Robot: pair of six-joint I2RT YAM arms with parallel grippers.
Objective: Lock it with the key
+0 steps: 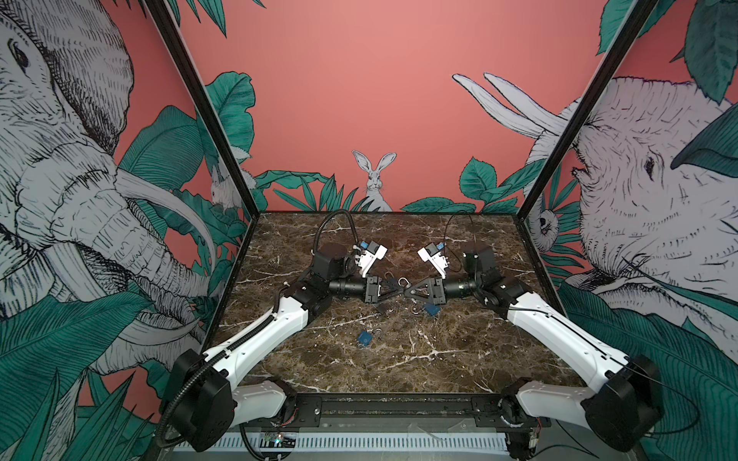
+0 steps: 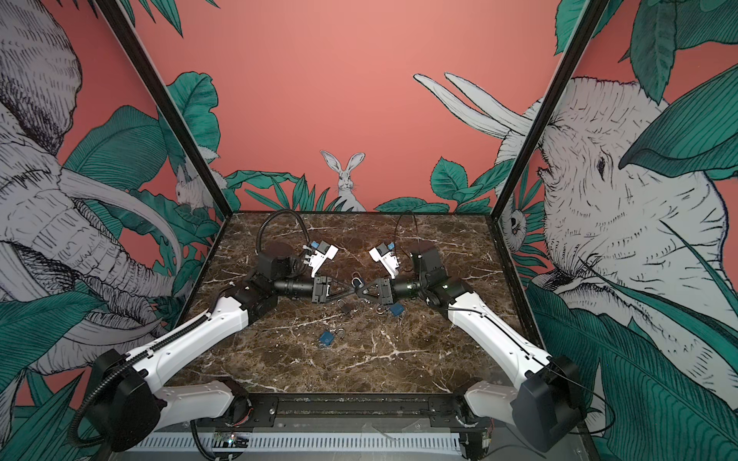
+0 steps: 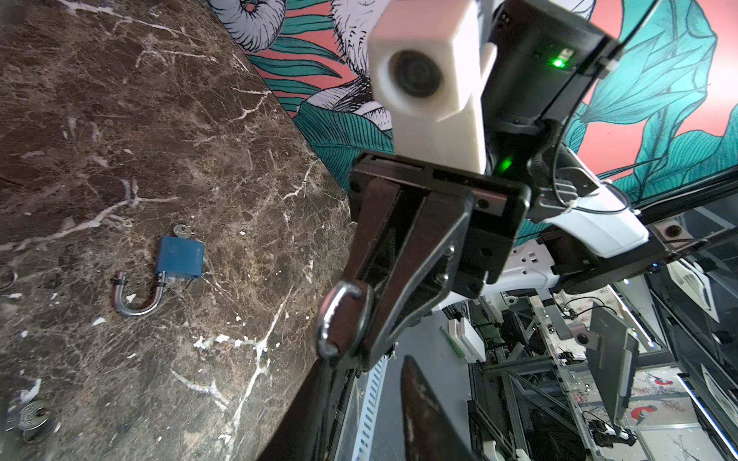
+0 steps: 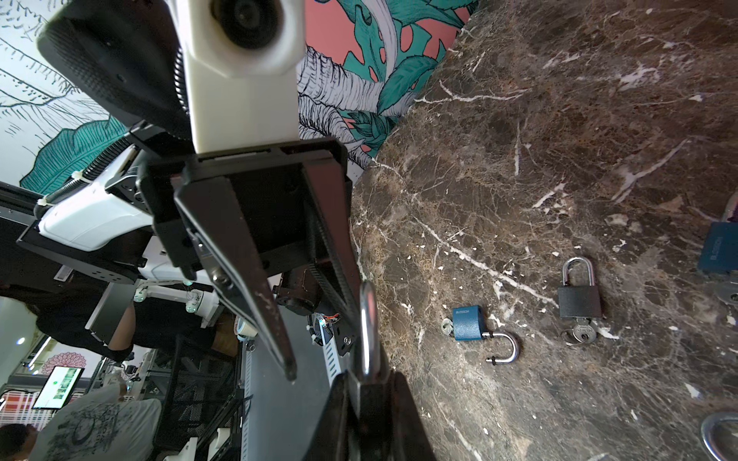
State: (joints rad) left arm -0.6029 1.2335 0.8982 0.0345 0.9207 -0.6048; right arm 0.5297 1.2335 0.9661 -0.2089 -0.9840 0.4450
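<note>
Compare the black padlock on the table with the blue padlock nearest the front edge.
The black padlock has its shackle shut; the blue padlock has its open. The black padlock's body is black, the blue padlock's blue. Both lie flat on the marble table, a key in each.

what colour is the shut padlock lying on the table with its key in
The padlock has a black body and silver shackle; clearest in the right wrist view.
</note>
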